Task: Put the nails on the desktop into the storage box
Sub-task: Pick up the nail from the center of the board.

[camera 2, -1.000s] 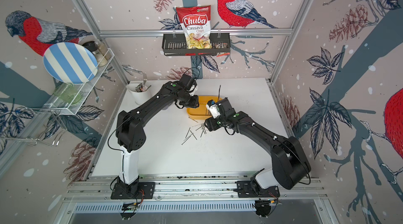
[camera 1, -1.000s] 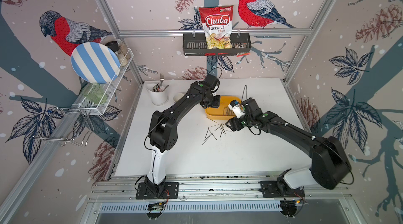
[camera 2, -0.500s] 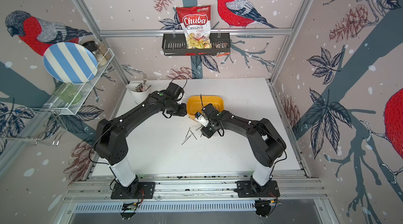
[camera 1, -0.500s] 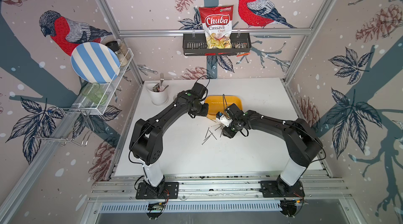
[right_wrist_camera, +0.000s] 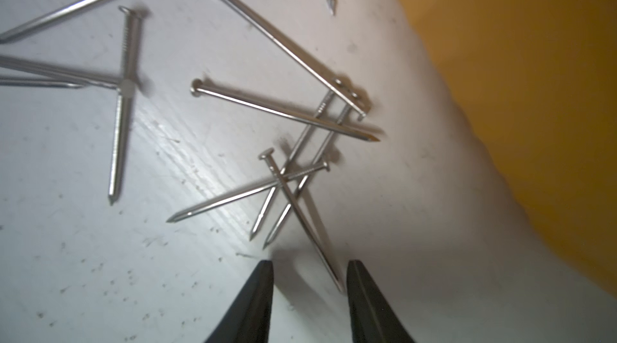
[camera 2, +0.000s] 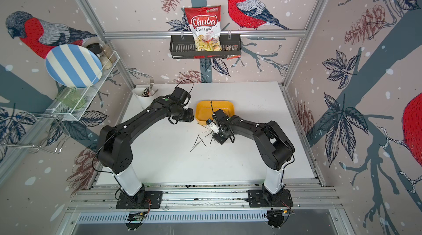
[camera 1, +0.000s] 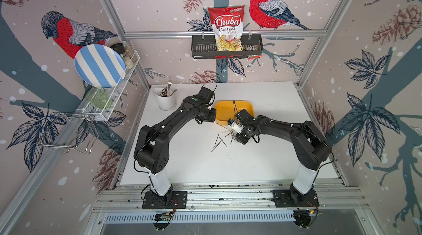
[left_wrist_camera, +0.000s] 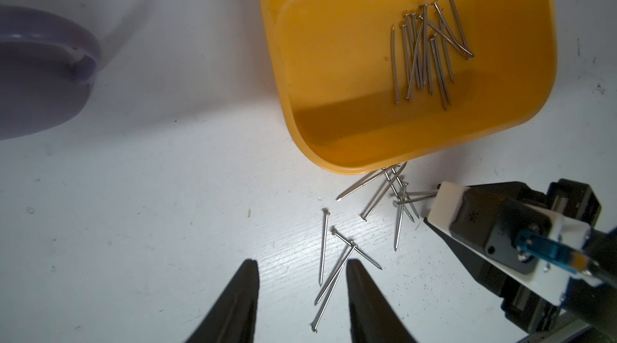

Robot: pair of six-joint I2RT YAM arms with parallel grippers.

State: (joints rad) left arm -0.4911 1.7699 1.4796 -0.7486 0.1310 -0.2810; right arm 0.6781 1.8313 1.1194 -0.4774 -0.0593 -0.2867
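Ideally the right gripper (right_wrist_camera: 310, 263), jaws apart and empty low over the desk (right_wrist_camera: 100, 258) beside the storage box (right_wrist_camera: 534, 91), slides further along the nearest nail (right_wrist_camera: 312, 238), whose long axis lies point-first between its fingertips, head away, then pinches across the shaft, while the left gripper (left_wrist_camera: 302, 263) hangs spread and empty by the other loose nails (left_wrist_camera: 323, 248)

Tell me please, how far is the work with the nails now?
Done: a bundle of nails lies inside the yellow storage box. In hand: nothing is gripped; the right claw is open, low over the loose nails, one nail's tip between its fingers. The left claw is open too. Left: roughly a dozen loose nails on the desktop beside the box.
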